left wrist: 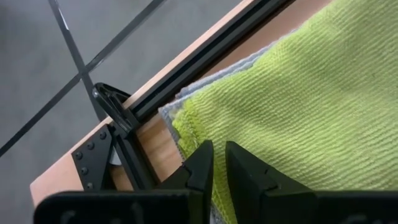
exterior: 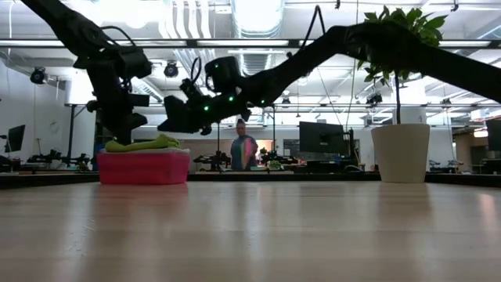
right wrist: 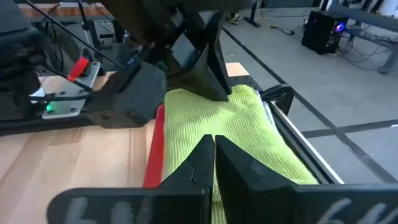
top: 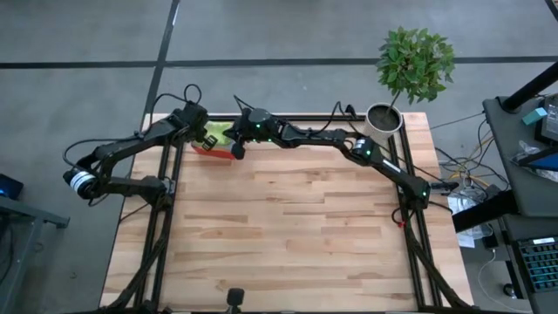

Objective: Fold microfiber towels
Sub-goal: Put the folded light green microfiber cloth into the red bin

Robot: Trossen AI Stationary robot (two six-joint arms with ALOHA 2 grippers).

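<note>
Green towel on top of the pink bin

Upper left of the high view: lime green towel (right wrist: pixel 217 134) in pink bin (exterior: pixel 143 167); left fingers (left wrist: pixel 217 165) nearly closed over it, holding nothing; right fingers (right wrist: pixel 213 152) closed, empty

No readable text anywhere

None of the four views carries a legible word, label, brand, number or sign: the lime green towel (left wrist: pixel 298 99), the pink-red bin (exterior: pixel 143 167), the white plant pot (exterior: pixel 400 152) and the far-off monitors (exterior: pixel 322 138) in the room all show nothing that can be read.
</note>
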